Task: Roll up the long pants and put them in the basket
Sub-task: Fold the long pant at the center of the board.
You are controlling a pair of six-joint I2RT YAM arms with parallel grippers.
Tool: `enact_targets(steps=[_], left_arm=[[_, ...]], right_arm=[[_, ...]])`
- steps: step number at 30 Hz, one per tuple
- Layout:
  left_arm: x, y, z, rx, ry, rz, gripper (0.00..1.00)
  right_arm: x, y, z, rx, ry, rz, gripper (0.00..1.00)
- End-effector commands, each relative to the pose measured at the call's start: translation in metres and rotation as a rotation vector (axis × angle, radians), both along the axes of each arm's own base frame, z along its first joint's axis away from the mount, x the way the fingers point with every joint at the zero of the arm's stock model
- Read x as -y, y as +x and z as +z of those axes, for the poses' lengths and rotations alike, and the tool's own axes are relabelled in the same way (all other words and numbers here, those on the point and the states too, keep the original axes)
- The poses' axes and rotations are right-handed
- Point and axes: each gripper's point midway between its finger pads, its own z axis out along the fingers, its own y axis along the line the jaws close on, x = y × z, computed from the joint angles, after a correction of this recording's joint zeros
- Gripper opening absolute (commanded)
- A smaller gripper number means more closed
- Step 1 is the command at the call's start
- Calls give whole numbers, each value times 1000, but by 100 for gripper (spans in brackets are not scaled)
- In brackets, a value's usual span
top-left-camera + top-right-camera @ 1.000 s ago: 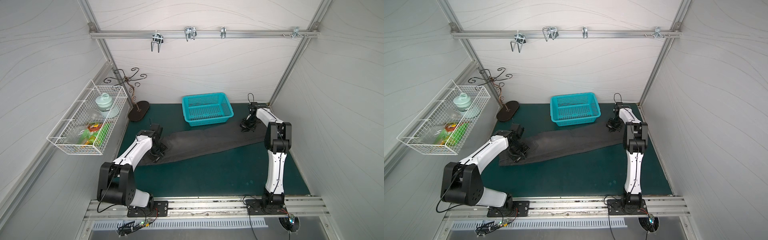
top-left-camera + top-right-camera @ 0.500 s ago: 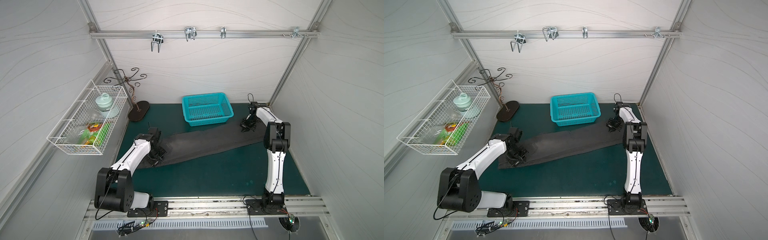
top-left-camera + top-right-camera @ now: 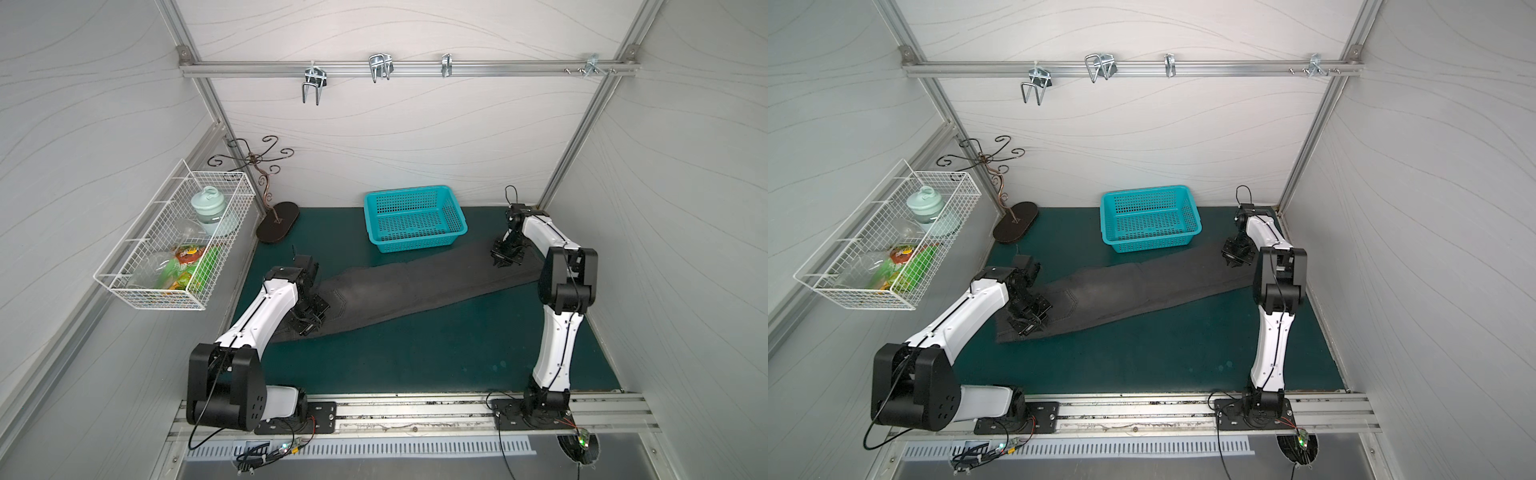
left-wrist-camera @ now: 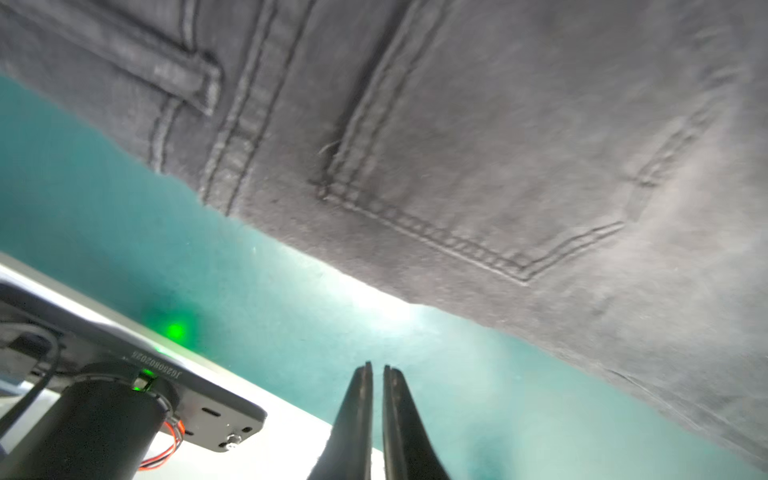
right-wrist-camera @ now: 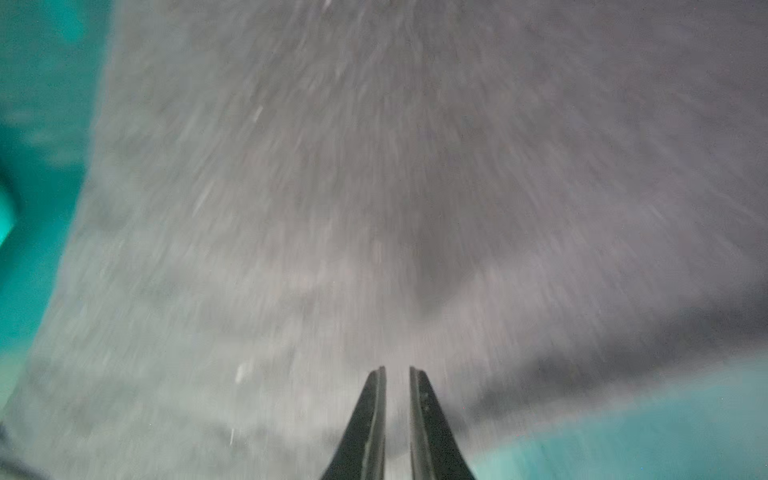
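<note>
The long pants [image 3: 415, 286] lie flat and unrolled on the green counter [image 3: 415, 357], running diagonally from left of centre up toward the right edge in both top views [image 3: 1142, 286]. The teal basket [image 3: 415, 245] stands just behind them.

Left gripper [image 3: 309, 322]: positioned over the waist end beside the back pocket. In the wrist view [image 4: 375, 368] its fingers are closed together and hold nothing.

Right gripper [image 3: 505, 259]: positioned over the leg end. In the blurred wrist view [image 5: 397, 370] its fingers stand a narrow gap apart, with no cloth between them.
</note>
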Motion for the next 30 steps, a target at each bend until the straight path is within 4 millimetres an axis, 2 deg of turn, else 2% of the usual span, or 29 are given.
enact_targets(steps=[1,3,5,10,13,16,20,23,26,30], left_arm=[[6,24,4,47,-13,21,0],[14,39,-4,59,-28,20,0],[24,56,-14,61,-56,20,0],[53,94,-38,34,-118,-9,0],[65,105,-51,15,-139,-23,0],[69,106,-62,-16,-147,-26,0],[68,99,-70,-43,-144,-27,0],[67,92,-72,-57,-143,-29,0],[65,87,-71,-67,-135,-37,0],[61,81,-70,-84,-117,-52,0]], right_arm=[[-18,-6,33,79,5,27,6],[-41,-13,36,83,49,58,0],[-64,-19,35,75,62,96,0],[-121,-28,14,27,122,184,0],[-141,-32,-4,-9,138,213,0],[-147,-35,-23,-55,146,219,0],[-136,-41,-37,-89,124,212,0],[-119,-46,-46,-127,112,184,0],[-87,-48,-52,-163,75,126,0],[-32,-47,-57,-193,22,-4,0]])
